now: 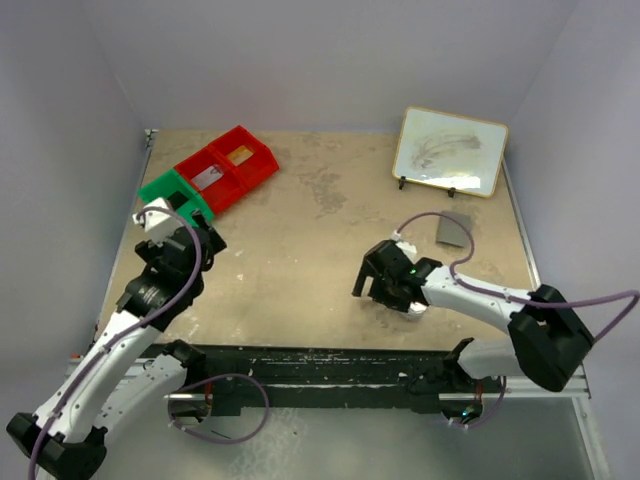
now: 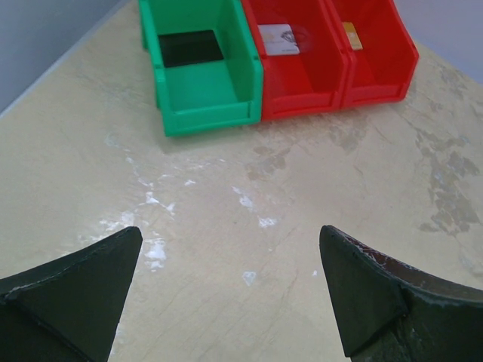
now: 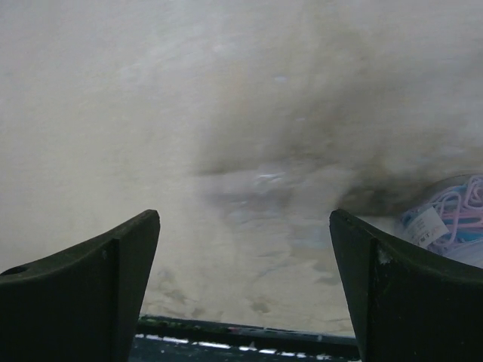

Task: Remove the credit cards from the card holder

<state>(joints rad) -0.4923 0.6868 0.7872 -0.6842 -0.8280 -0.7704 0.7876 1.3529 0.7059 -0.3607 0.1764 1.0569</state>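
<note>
Now | left tool [image 2: 230, 245] spread, facing green bin [image 2: 204, 83] | right tool [image 3: 245, 226] spread, bent low over table [image 3: 151, 113]

green bin [image 2: 207, 113], red bins [image 2: 302, 98], gold card [image 2: 352, 35] and dull grey card holder [image 1: 455, 229].

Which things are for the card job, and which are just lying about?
For the job:
- grey card holder near the whiteboard
- gold card in one red bin
- pale card in the other red bin

Just lying about:
- whiteboard
- green bin, something dark inside
</note>
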